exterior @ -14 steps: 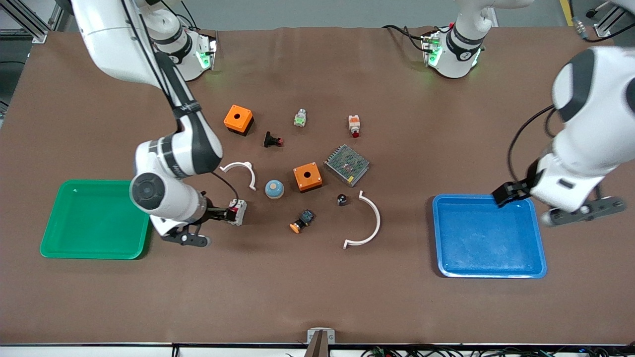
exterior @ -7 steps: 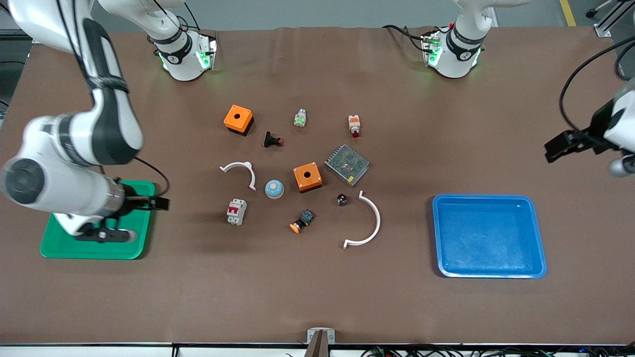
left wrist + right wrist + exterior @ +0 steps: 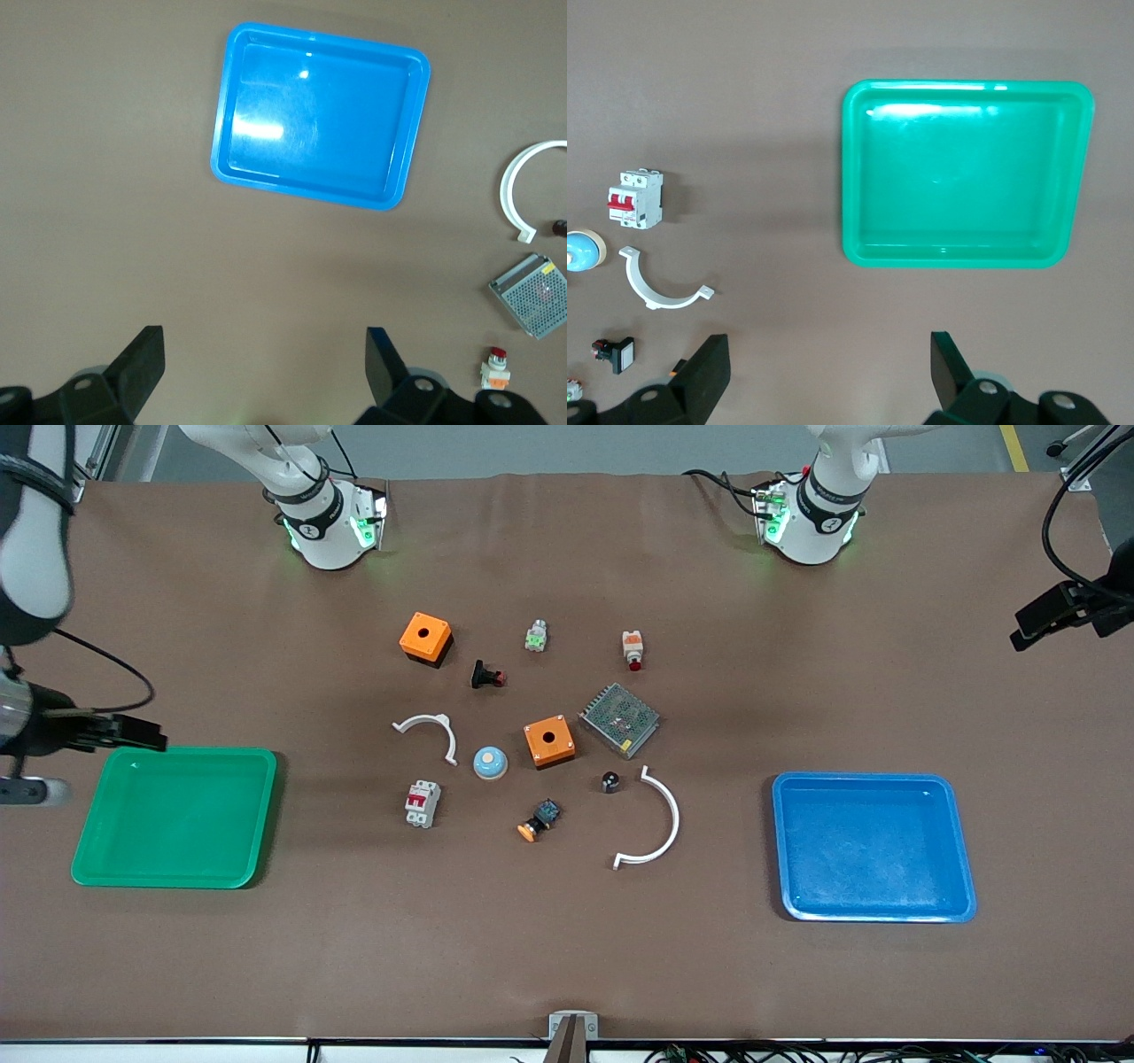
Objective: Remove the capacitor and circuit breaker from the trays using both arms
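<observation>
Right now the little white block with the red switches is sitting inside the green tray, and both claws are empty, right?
Not quite. The breaker is not in the green tray; it sits on the brown table, apart from the tray, toward the middle of the table. The front view shows this, and the right wrist view too. The rest holds: the right claw and left claw are both open and empty.
</observation>
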Controlling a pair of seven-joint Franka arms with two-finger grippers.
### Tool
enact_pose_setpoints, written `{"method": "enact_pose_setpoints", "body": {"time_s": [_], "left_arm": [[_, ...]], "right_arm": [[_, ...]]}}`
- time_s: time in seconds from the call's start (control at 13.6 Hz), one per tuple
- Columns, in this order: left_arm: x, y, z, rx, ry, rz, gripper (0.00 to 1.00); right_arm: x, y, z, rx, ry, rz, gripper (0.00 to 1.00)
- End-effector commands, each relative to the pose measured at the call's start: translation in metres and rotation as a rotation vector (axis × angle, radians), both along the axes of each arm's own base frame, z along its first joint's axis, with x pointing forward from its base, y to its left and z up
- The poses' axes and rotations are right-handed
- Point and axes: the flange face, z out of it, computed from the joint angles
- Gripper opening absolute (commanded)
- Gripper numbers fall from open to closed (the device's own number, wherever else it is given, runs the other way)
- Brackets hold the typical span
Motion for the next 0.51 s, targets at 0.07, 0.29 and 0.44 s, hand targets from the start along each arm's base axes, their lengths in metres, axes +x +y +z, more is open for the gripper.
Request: {"method": "enact_pose_setpoints", "body": {"time_s": [0.07,0.29,0.44], "left_arm": [[-0.019,-0.005,0.011,-0.003,-0.002,-0.002,1.00],[-0.019,-0.004,0.011,-0.003,-0.003,-0.003,1.00],[-0.019,-0.011,0.011,-0.026,-0.002,0.001,1.00]], "right_arm": [[0.003,0.003,0.022,-0.013,-0.029,0.011,1.00],[-0.003,0.009,0.024,0.007,0.004,0.012,1.00],[-0.028,0.011,0.040,0.016,0.041,0.008,1.00]]}}
